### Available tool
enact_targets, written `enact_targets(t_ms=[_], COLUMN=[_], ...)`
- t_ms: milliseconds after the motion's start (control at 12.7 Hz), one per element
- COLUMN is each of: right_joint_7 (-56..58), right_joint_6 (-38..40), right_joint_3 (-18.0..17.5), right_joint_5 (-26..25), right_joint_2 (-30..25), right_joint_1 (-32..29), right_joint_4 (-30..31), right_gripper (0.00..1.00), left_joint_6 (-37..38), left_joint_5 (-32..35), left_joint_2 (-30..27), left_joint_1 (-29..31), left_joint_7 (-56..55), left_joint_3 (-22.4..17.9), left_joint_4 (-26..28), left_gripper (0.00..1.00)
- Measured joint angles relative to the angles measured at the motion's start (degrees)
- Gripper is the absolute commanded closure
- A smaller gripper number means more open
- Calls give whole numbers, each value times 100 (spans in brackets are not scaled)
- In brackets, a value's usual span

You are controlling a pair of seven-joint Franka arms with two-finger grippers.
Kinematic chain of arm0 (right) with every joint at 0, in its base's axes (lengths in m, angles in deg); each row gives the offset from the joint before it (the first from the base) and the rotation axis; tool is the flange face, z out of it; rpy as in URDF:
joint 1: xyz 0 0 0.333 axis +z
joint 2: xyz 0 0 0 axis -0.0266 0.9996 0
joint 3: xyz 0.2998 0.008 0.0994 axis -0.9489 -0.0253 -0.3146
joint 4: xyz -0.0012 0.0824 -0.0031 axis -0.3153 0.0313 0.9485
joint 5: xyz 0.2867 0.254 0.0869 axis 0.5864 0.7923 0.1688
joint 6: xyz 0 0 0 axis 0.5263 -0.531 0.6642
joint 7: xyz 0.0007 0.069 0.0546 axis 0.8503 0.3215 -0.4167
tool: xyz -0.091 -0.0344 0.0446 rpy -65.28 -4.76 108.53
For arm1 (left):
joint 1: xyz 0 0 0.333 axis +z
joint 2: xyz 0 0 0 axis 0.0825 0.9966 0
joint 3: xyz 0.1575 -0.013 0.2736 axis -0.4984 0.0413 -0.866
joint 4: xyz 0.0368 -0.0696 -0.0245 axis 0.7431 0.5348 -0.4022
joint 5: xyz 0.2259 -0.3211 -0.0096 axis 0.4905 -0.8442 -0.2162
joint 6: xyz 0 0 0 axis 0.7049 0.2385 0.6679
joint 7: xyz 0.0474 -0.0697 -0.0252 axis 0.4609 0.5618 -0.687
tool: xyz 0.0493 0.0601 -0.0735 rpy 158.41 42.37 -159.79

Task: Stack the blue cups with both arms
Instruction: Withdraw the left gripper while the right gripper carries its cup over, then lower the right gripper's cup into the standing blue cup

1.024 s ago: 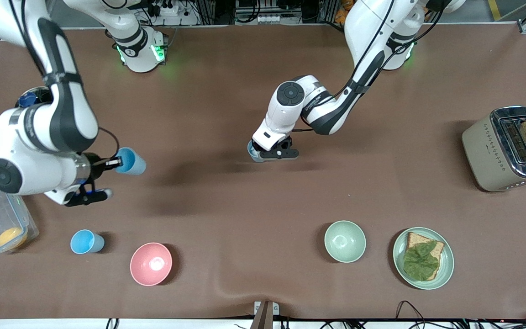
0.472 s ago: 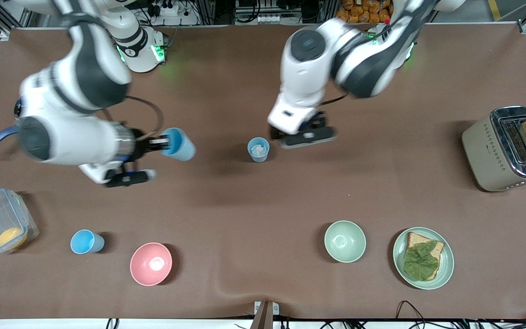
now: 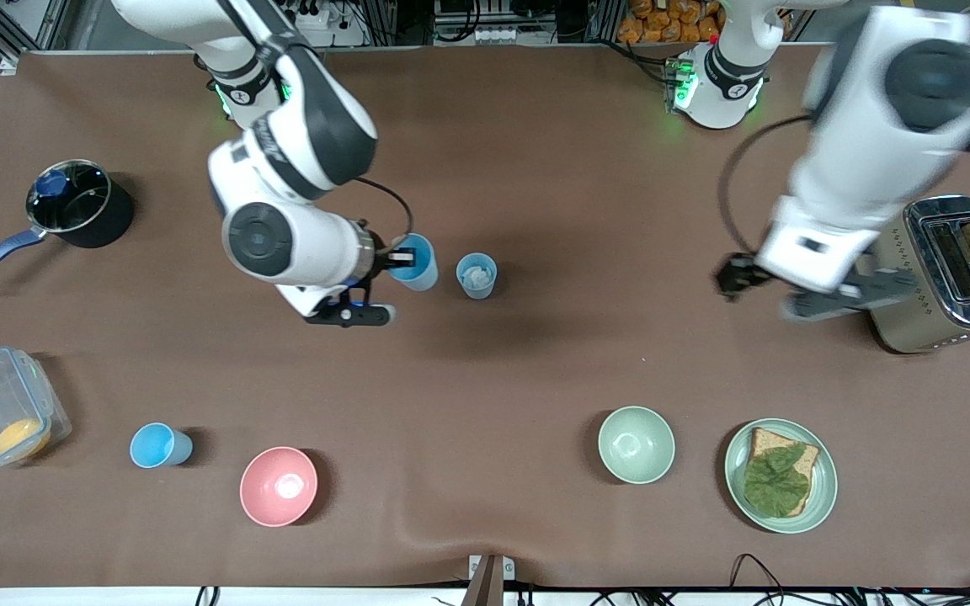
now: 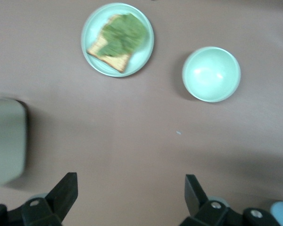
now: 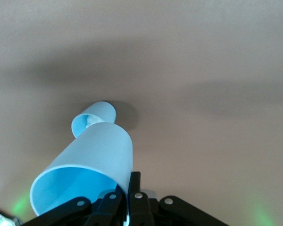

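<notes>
Your right claw (image 3: 391, 257) pinches the rim of a bright blue cup (image 3: 418, 262), tilted, just beside the grey-blue cup (image 3: 477, 275) mid-surface. Another bright blue cup (image 3: 159, 445) stands near the front edge. Your left claw (image 4: 131, 200), blurred, hangs spread beside the toaster (image 3: 940, 273).

A bright sky-blue cup (image 3: 414, 261) hangs tilted at the frame's centre, gripped at its rim by the right claw (image 3: 395, 255). Just beside it a paler grey-blue cup (image 3: 477, 275) stands upright on the surface. Another sky-blue cup (image 3: 159, 445) stands upright at lower left.
</notes>
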Motion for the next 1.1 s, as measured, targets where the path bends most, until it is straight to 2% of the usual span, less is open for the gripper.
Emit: enact_targets(t_ms=[472, 630, 787, 866, 1102], right_joint_7=[-1686, -1946, -2046, -2139, -2362], right_joint_6=[-765, -938, -1035, -1136, -1281], right_joint_3=[0, 1, 1, 1, -2], right_joint_5=[-15, -15, -12, -10, -8], right_joint_2=[523, 578, 576, 575, 575], right_joint_1=[615, 682, 725, 749, 853], right_joint_4=[77, 235, 407, 478, 548], right_gripper=[100, 100, 100, 100, 100], left_joint_6=[117, 190, 408, 516, 588], left_joint_5=[-9, -212, -418, -470, -576], left_joint_2=[-360, -497, -616, -655, -675], left_joint_1=[352, 264, -48, -87, -100], left_joint_7=[412, 984, 1574, 1749, 1814], left_joint_3=[-2, -329, -957, -1096, -1140], left_joint_4=[-41, -41, -41, -41, -31], left_gripper=[0, 0, 0, 0, 0])
